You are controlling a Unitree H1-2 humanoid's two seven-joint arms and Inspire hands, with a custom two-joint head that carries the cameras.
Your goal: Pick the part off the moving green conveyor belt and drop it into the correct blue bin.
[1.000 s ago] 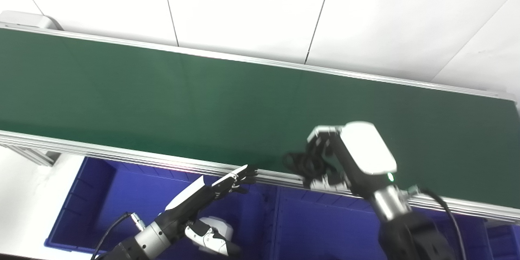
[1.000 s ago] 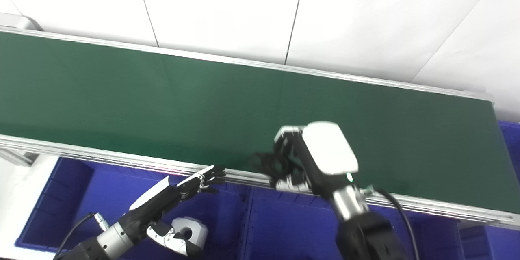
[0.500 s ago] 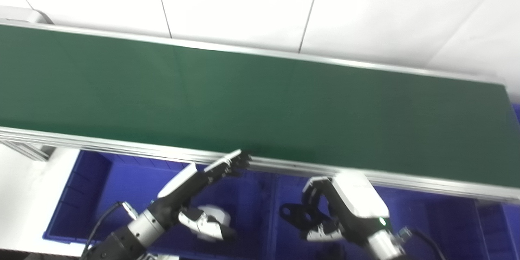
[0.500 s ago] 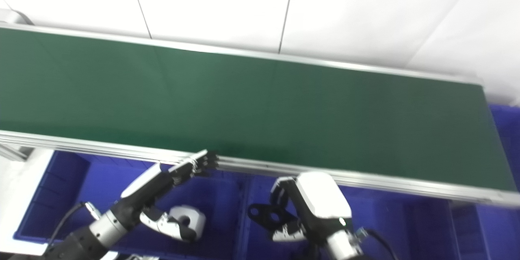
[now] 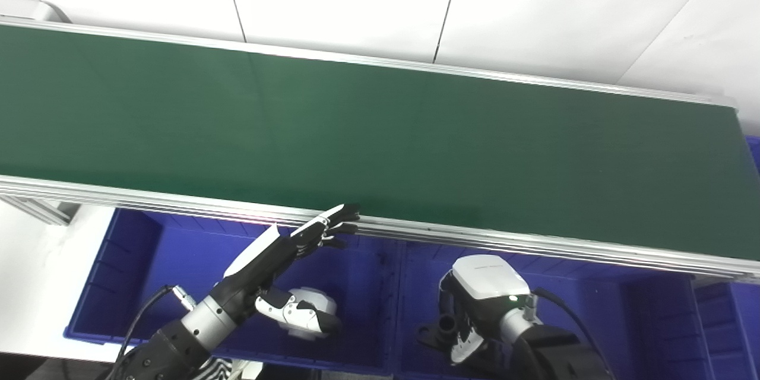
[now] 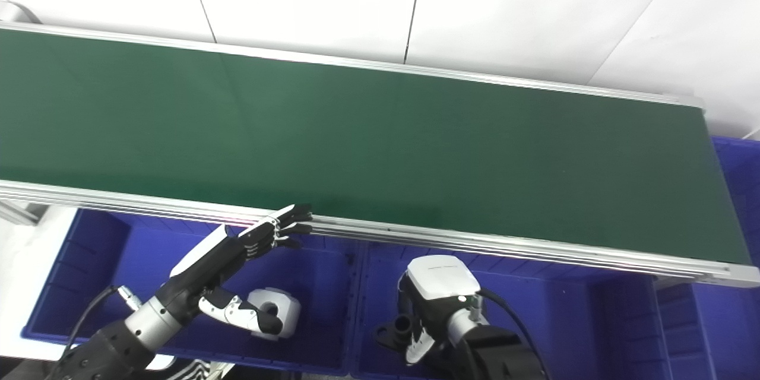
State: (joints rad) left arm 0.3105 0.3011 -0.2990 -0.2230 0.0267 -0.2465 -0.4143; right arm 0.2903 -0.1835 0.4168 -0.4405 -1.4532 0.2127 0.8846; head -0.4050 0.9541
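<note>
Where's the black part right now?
The black part is off the belt, low in both views, right of centre, at the right hand inside the middle blue bin.

Illumination is bright and even, apparently from overhead; the white panelled wall [image 5: 534, 6] behind is close to overexposed, its seams thin and grey; the long dark green conveyor belt [image 5: 380, 130] reads matt, without glare, slightly darker toward the right end; its near silver aluminium rail [image 5: 178, 205] carries a faint pinkish glint close to my left hand [image 5: 273, 249]; the white shell on the back of my right hand [image 6: 439, 276] is bright, detail kept; the deep blue plastic bins [image 5: 148, 273] lie in shade beneath the rail; focus is sharp in both views; straight edges show no evident bending.
</note>
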